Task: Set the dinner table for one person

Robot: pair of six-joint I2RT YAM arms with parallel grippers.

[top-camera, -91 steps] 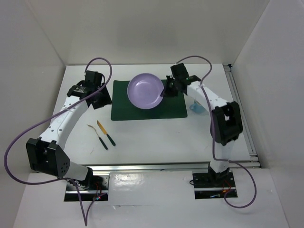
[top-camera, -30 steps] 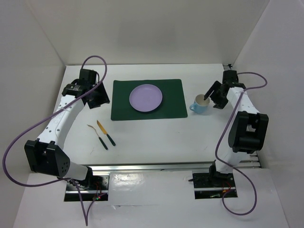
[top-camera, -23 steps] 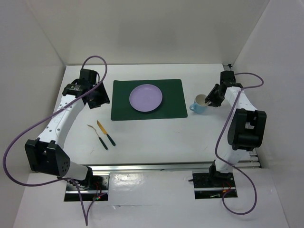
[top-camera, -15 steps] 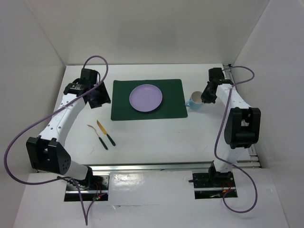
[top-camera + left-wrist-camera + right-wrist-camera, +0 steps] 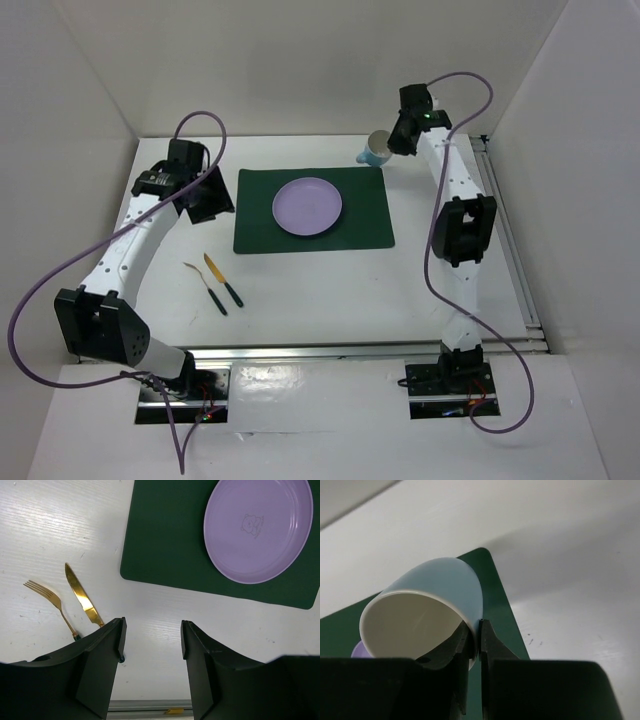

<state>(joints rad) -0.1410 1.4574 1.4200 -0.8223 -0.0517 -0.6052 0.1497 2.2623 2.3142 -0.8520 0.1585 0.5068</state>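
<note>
The dinner table (image 5: 320,290) fills the floor of the enclosure. A dark green placemat (image 5: 370,232) lies toward its far side. The right gripper (image 5: 479,630) has its jaws closed on the rim of a light blue cup (image 5: 437,592), one finger inside the wall and one outside. It holds the cup up in the air, about over the far right corner of the placemat. The cup hangs tilted, its mouth turned toward the wrist camera.

The step in hand looks like placing the cup. To do it well:
- Keep the pinch firm, because a grip on a thin rim lets the cup swing.
- Bring the cup level before it descends.
- Aim for the far right corner of the placemat, apart from the plate.
- Part the jaws only once the base sits flat, then lift straight up so a finger does not drag the rim.

The cup's cream inside is bare; nothing is in it. The lilac plate (image 5: 257,527) sits on the placemat, a little left of the mat's middle. It is empty too, with only a faint figure embossed at its centre.

The left gripper (image 5: 150,647) hovers with its jaws open and holding nothing, above the table just off the placemat's left edge. Nearer on that side, a gold fork (image 5: 50,602) and a gold knife (image 5: 82,597) lie side by side on bare table. The fork is to the left, and both are apart from the placemat.
</note>
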